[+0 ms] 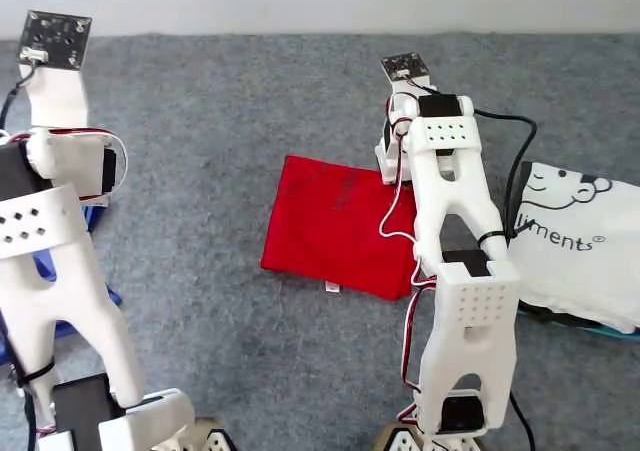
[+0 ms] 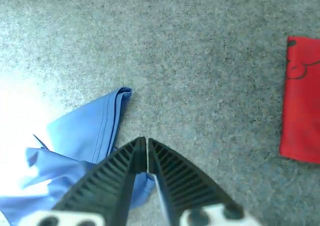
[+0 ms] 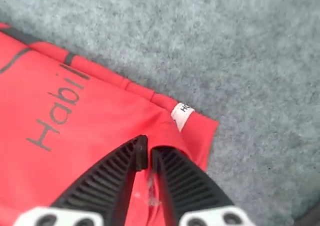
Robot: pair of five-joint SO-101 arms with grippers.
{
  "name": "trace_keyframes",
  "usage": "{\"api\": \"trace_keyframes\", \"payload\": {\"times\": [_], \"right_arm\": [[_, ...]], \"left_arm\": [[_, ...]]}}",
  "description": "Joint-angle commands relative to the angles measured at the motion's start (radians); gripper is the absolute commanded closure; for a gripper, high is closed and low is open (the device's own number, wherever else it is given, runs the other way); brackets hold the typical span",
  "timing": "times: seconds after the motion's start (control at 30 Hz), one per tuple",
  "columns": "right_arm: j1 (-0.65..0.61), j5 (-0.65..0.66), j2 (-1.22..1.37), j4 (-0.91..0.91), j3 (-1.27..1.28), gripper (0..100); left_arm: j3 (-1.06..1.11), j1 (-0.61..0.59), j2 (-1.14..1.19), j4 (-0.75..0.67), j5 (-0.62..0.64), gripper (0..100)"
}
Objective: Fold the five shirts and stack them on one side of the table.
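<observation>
My right arm (image 1: 455,201) stretches from the near edge toward the far side, passing over the right edge of the red shirt (image 1: 325,226). That shirt lies folded and flat near the middle of the grey table (image 1: 220,121). Just right of the arm, a white shirt (image 1: 585,251) with dark print lies folded on a teal layer (image 1: 610,329), which peeks out at its near edge. My left arm (image 1: 40,231) stands at the left side, above a crumpled blue shirt (image 1: 110,297).
</observation>
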Motion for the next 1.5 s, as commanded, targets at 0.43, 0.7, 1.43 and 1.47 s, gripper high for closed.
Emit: {"api": "trace_keyframes", "payload": {"times": [0.43,0.7,1.43,1.47], "right_arm": [[0.093,0.252,0.012,-0.133,-0.094,98.9],[0.091,0.270,0.013,-0.091,-0.124,91.6],[-0.054,-0.012,-0.056,0.394,-0.305,77.9],[-0.051,-0.057,-0.056,0.398,-0.304,72.5]], "left_arm": [[-0.005,-0.005,-0.032,0.003,-0.009,99],[-0.005,-0.005,-0.035,0.003,-0.009,99],[-0.001,-0.008,-0.037,0.009,-0.006,99],[-0.001,-0.008,-0.037,0.009,-0.005,99]]}}
